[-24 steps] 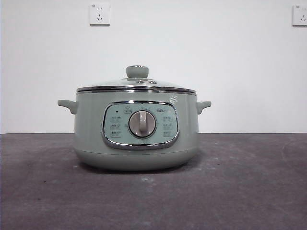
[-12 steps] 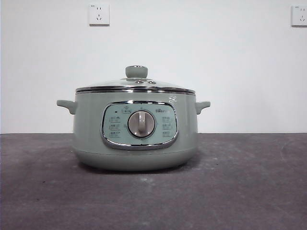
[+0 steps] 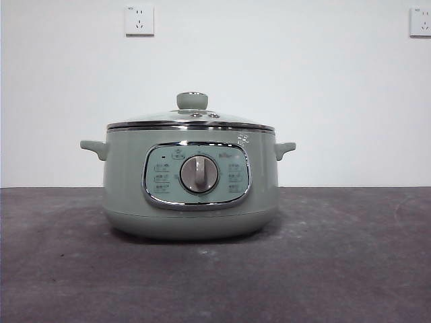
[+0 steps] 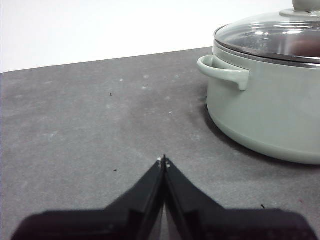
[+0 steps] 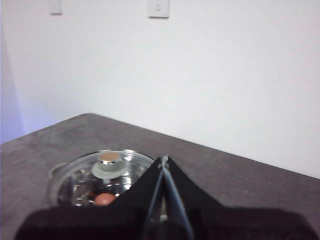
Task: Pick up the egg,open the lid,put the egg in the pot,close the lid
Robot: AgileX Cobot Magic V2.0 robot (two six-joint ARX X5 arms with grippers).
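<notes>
Both grippers, left (image 4: 163, 162) and right (image 5: 163, 161), are clenched, empty; the domed glass lid (image 3: 190, 118), seemingly fragile and slippery, is best gripped by its pale green knob (image 3: 192, 101).

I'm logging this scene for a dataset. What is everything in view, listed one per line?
pot: one, pale sage green, standing on the table, lid on.
lid: one, glass with chrome rim and green knob, closed on the pot.
egg: one, reddish-brown, seen through the lid inside the pot.
table: one, dark grey.
wall sockets: two, white, high on the wall.
left gripper: black, shut, low beside the pot.
right gripper: black, shut, above the lid.
</notes>
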